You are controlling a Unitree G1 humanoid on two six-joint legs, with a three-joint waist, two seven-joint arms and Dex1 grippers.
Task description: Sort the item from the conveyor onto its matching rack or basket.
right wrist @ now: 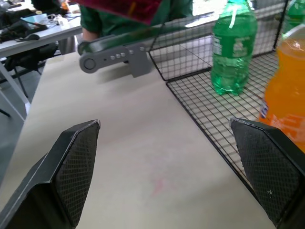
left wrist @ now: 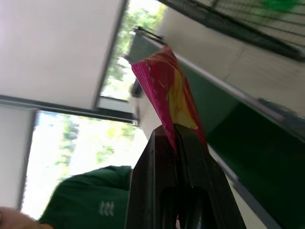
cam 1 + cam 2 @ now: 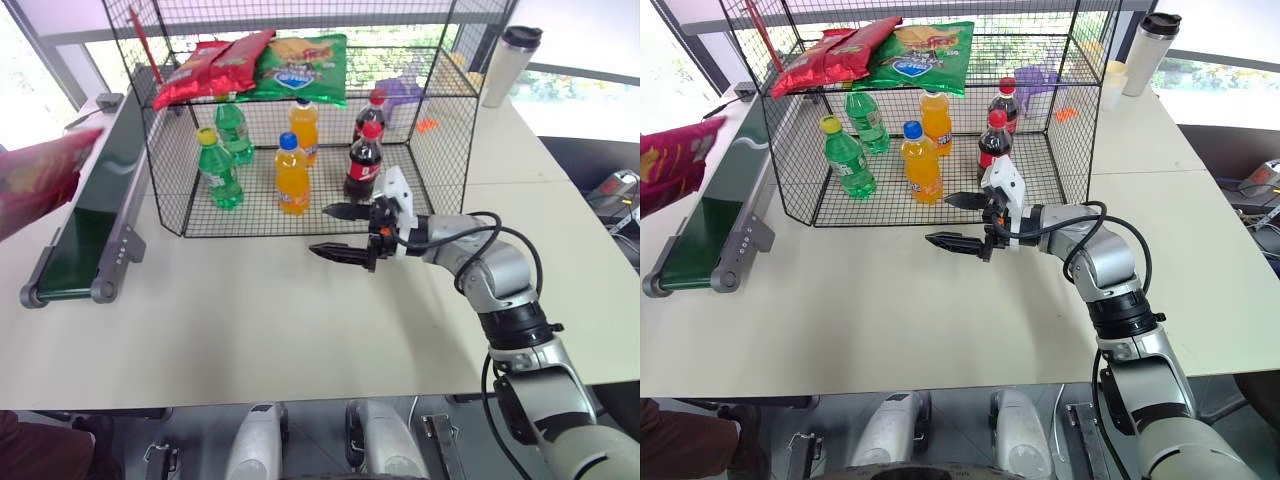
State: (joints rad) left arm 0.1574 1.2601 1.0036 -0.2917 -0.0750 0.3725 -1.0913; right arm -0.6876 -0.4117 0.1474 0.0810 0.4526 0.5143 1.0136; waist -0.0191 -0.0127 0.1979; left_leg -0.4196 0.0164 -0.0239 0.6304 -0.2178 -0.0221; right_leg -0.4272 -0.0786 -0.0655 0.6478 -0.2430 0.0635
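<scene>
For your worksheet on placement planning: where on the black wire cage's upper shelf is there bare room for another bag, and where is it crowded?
The upper mesh shelf is bare on its right part, between the green chip bag and the cage's right wall. The left is crowded: the red chip bags overlap there beside the green one.

— Where does the conveyor [image 3: 85,225] lie?
— On the table [image 3: 260,320], left of the wire cage [image 3: 300,120], just beside it.
— And the chip bag [image 3: 40,180]?
— Up above the conveyor's left side, pinched in the left gripper [image 2: 178,143].
— Inside the cage?
— Bottles [image 3: 292,175] on the floor, bags [image 3: 300,65] on the upper shelf.
— The right gripper [image 3: 340,232]?
— Before the cage, above the table.
</scene>
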